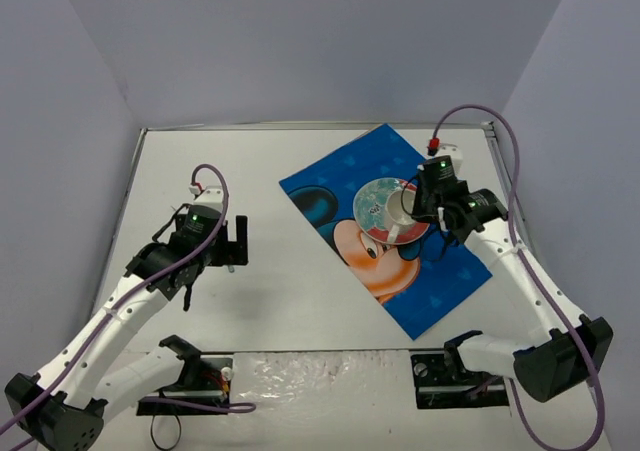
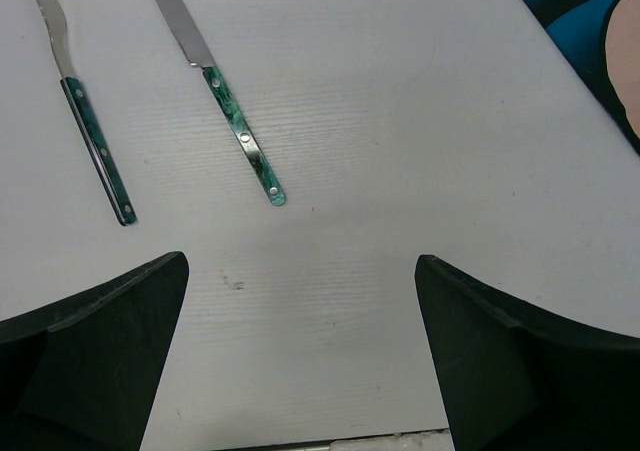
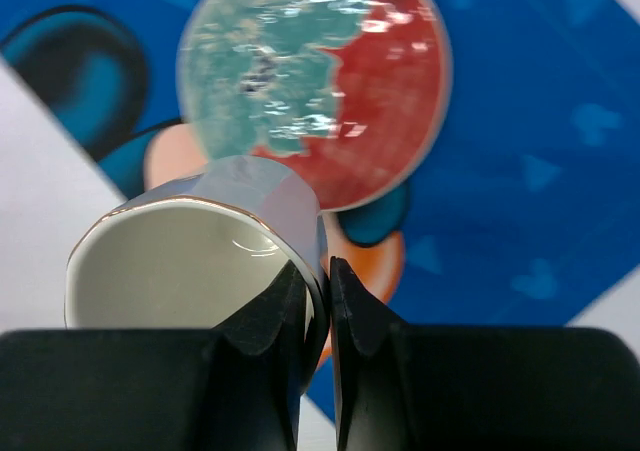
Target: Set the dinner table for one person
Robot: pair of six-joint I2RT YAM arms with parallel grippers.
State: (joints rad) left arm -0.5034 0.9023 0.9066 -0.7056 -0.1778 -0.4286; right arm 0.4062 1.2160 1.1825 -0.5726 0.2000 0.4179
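Right gripper (image 3: pixel 326 296) is pinched tight on the wall of a white cup (image 3: pixel 180 261), one finger inside the mouth and one outside, with the cup tipped so its opening faces the wrist camera. Now the dinner table (image 1: pixel 300 301): the white top spreads under both arms, boxed in by lavender walls (image 1: pixel 300 51). On its right half lies a blue cartoon placemat (image 1: pixel 440 281), set at an angle, and on that sits a red-and-green plate (image 1: pixel 378 209). The cup hangs at the plate's right edge. Over to the left, the left gripper (image 2: pixel 300 261) hovers with fingers spread wide, gripping nothing. Just ahead of it, a knife (image 2: pixel 243 136) and a fork (image 2: pixel 97 151), both green-handled, lie side by side on bare tabletop.
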